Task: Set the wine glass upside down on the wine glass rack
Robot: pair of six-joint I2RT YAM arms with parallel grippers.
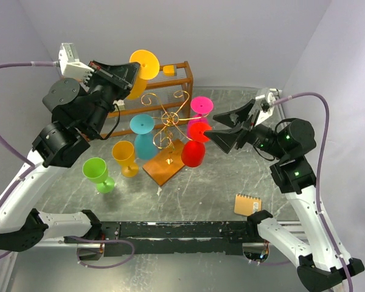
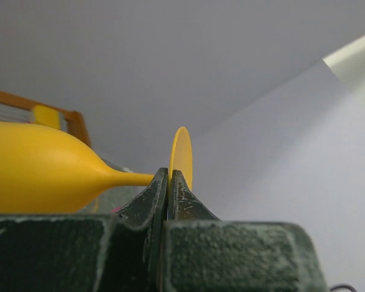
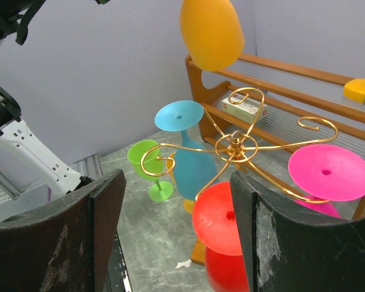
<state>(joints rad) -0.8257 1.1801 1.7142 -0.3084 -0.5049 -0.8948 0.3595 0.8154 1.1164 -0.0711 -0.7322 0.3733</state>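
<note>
Holding the glass (image 1: 145, 64) by its stem just under the foot, our left pincer (image 1: 128, 73) is pressed tight on it, high over the worktop (image 1: 213, 188). The glass tilts foot up, bowl down. The rack (image 1: 170, 118) lies at five o'clock from it. Our right pincer (image 1: 214, 126) hangs spread and empty at the rack's three o'clock.

1. I note left arm (image 1: 18, 194) and right arm (image 1: 310, 207): white lower links, black joints above.
2. Lilac cables (image 1: 24, 64) trail off both wrists.
3. Green lights (image 1: 287, 139) dot right arm.
4. Right gripper (image 3: 176, 176): black fingers, scuffed grey.
</note>
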